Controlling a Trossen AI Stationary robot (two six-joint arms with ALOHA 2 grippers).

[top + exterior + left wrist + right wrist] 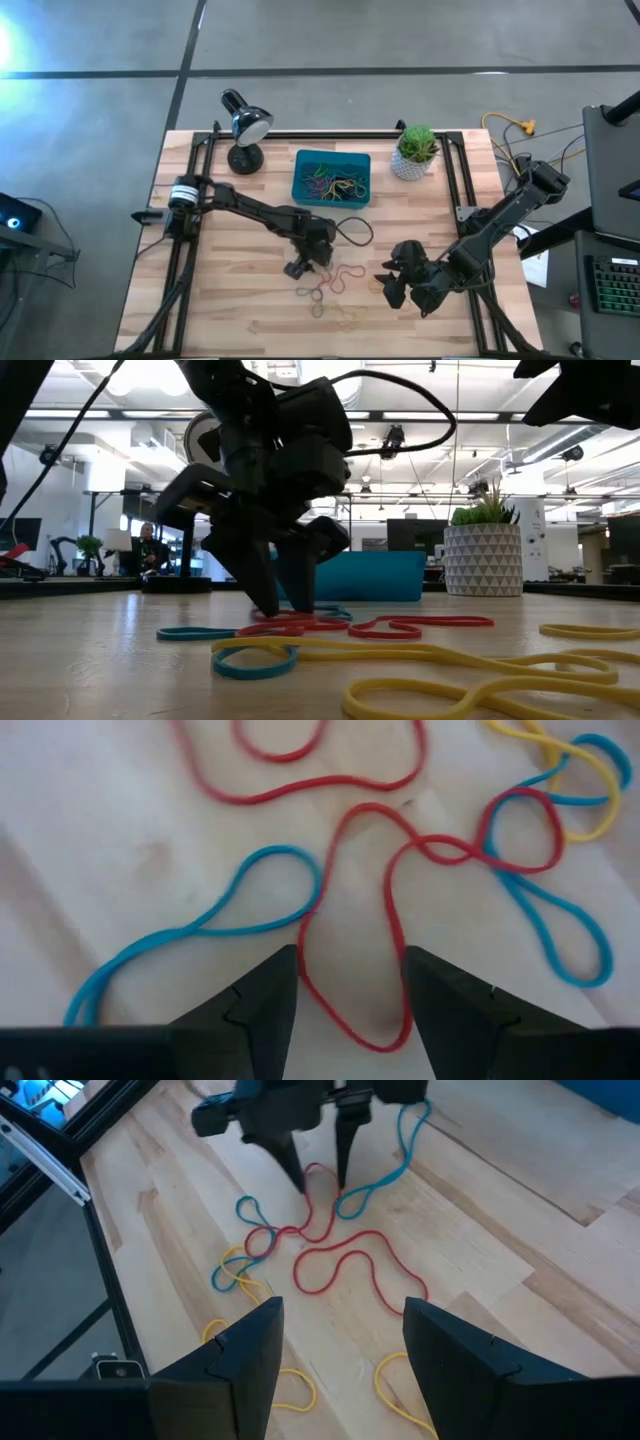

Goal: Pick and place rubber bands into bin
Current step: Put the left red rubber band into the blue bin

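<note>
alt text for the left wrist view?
The left gripper, fingers open, straddles one end of a red rubber band lying on the pale wooden table. A blue rubber band lies beside it, with more red, blue and yellow loops beyond.

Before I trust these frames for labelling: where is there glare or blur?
High view: bright glare at the upper left edge on the floor. Low view: nearest yellow rubber bands soft, left tool backlit and dark. Left wrist view: red rubber band slightly blurred.
</note>
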